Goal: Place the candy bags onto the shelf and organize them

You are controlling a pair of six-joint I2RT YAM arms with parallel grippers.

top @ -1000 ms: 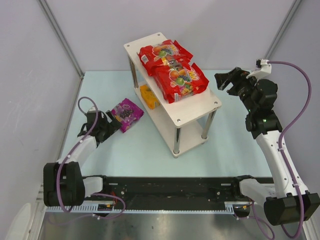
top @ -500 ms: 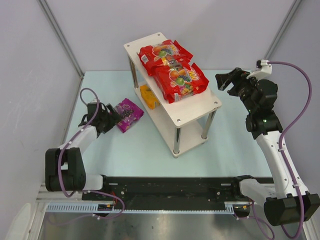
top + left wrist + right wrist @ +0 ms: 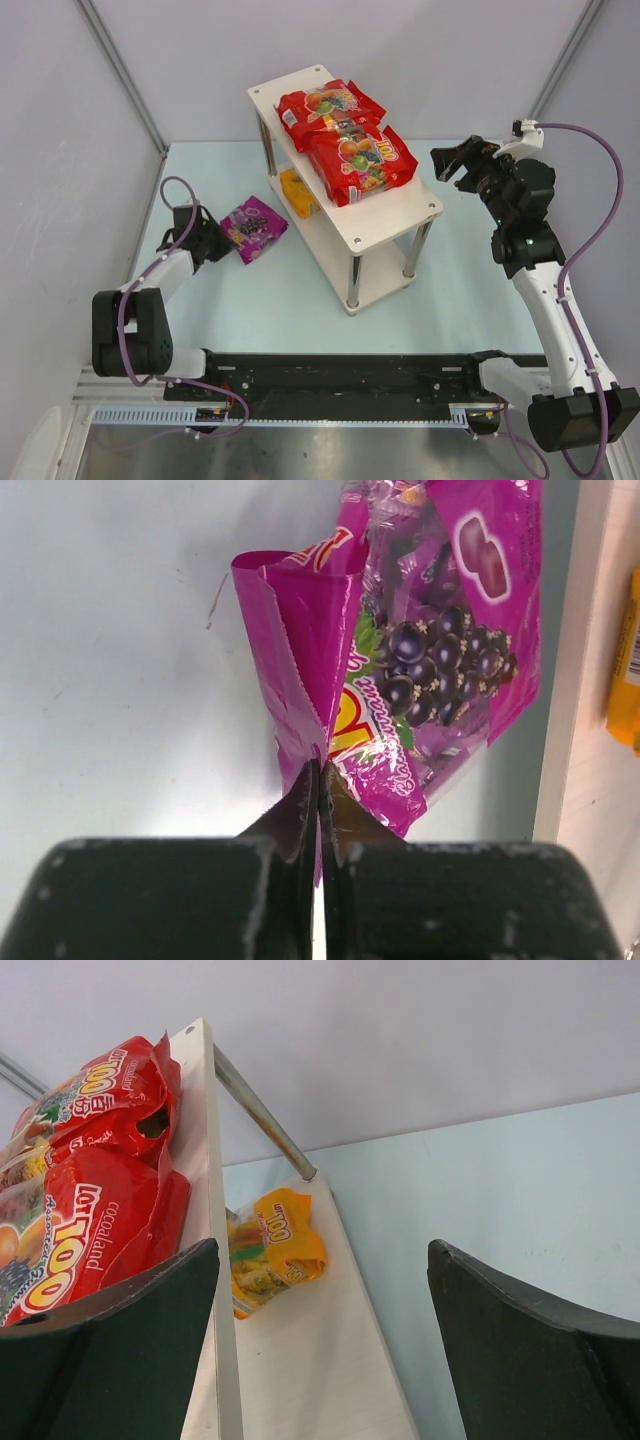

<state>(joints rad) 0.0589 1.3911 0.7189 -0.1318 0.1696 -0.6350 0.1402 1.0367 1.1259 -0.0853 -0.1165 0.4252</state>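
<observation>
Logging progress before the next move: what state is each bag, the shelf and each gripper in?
Purple bag: on the table beside the shelf, one edge pinched.
Left gripper: shut on the purple bag's edge.
Right gripper: open, empty.
Far red bag: lying on the top board.
Near red bag: on the top board, against the far one.
Orange-yellow bag: on the lower board.
Shelf: upright.

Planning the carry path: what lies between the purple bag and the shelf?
Only a bare strip of table lies between the purple bag and the shelf, clear in the top view; the left gripper pinches the bag's opposite edge.
</observation>
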